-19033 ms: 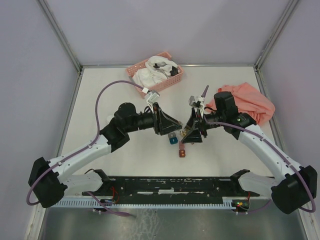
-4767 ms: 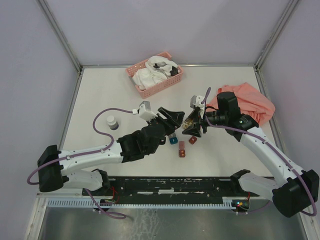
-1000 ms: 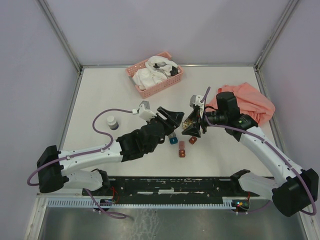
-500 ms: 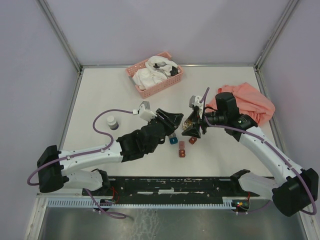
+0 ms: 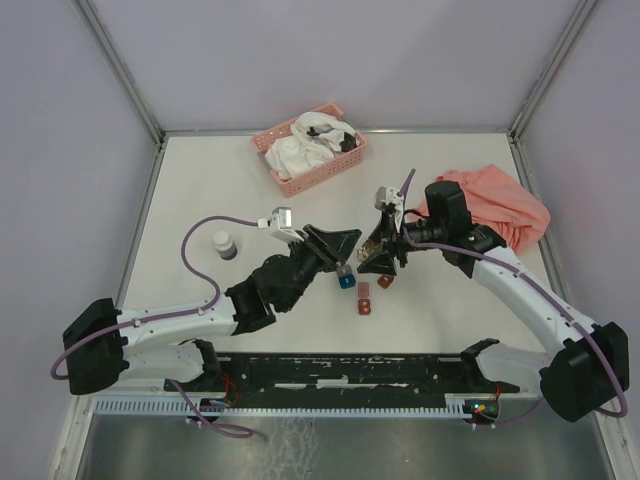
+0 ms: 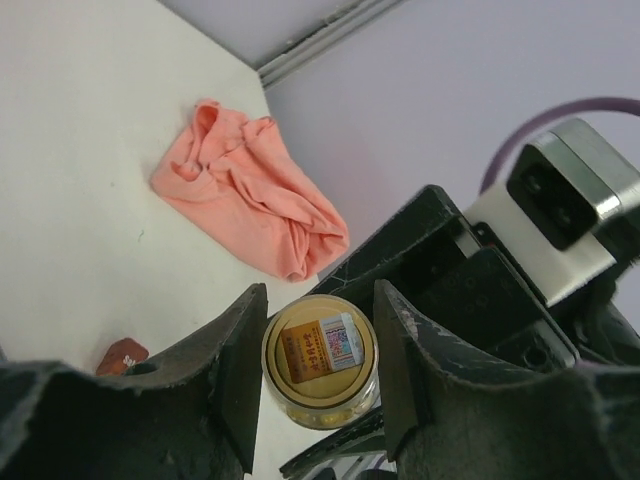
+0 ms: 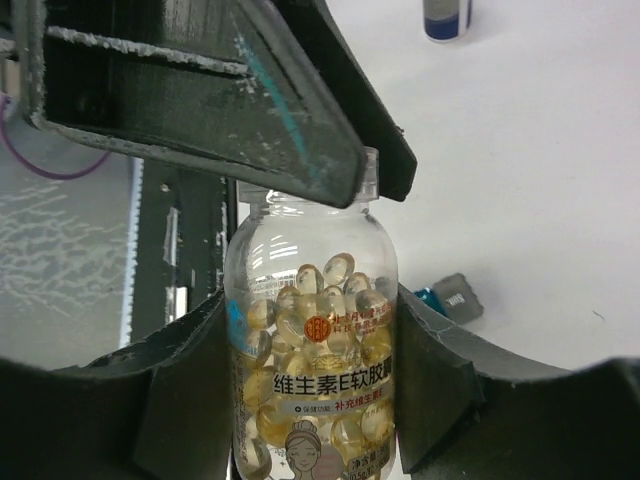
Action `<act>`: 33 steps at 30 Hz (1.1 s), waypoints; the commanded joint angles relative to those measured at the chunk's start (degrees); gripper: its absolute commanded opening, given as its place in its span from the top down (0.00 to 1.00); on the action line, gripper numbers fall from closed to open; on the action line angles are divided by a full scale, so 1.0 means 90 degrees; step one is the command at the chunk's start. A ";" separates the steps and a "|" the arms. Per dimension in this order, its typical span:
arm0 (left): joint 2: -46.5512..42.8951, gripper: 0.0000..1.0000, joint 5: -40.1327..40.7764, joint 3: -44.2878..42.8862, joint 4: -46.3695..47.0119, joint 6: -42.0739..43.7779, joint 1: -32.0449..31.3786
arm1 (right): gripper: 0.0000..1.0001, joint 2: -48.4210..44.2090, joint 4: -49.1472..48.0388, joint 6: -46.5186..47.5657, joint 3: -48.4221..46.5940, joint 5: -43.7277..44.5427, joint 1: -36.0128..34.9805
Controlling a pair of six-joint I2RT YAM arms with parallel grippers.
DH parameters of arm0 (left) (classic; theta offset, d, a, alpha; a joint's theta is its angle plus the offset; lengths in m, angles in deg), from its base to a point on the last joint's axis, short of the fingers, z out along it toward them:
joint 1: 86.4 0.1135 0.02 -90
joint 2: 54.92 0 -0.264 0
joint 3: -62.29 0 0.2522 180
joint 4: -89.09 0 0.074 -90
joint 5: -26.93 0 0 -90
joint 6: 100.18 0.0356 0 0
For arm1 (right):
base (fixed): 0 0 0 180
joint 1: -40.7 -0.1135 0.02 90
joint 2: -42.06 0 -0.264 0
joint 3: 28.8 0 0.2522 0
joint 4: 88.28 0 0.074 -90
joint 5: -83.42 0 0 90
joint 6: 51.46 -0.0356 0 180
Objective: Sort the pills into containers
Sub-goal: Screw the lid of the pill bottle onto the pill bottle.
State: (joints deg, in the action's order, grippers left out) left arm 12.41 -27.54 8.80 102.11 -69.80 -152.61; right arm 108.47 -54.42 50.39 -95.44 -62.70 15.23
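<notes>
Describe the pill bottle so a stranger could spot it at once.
Just left of the salmon cloth, the right gripper clamps a clear bottle. It alone is full of golden capsules; the small jar stands by itself far to the left.

I read the pills [image 7: 320, 290] as golden amber through the clear jar [image 7: 300, 230]; its label [image 7: 325, 385] carries dark brown lettering, its round end an orange-and-white sticker [image 6: 320, 345] with a QR pattern; nearer me than the jar sit a small teal cube [image 5: 347, 281] and small dark red cubes [image 5: 364, 306]; right of the jar the cloth [image 5: 500, 205] is salmon pink; behind the jar the slatted basket [image 5: 325, 170] is pink.
</notes>
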 commanded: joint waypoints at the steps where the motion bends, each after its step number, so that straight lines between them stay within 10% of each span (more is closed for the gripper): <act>1: -0.0431 0.97 -0.2232 0.0748 0.2485 0.2091 0.0465 | 0.98 0.0142 -0.1338 -0.1444 -0.0024 -0.1084 0.0062; 7: -0.0340 0.97 -0.4331 0.0888 0.3230 0.2369 0.1226 | 0.98 0.0296 -0.1934 -0.2083 0.0095 -0.1399 0.0065; 15: -0.0155 0.97 -0.4863 0.0757 0.3388 0.2210 0.1622 | 0.98 0.0293 -0.1985 -0.2103 0.0091 -0.1525 0.0060; 23: -0.0262 0.17 -0.4343 0.0879 0.3537 0.1598 0.1752 | 0.98 0.0210 -0.1866 -0.1890 0.0084 -0.1519 0.0060; 33: -0.1442 0.08 -0.2798 0.1030 0.1324 0.1675 0.1752 | 0.98 0.0153 -0.1486 -0.1473 0.0026 -0.1438 0.0059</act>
State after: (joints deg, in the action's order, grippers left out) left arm 3.06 -58.58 17.20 119.82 -53.93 -136.98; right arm 111.18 -67.95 34.88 -94.32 -74.06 15.64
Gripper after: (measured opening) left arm 0.921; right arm 0.601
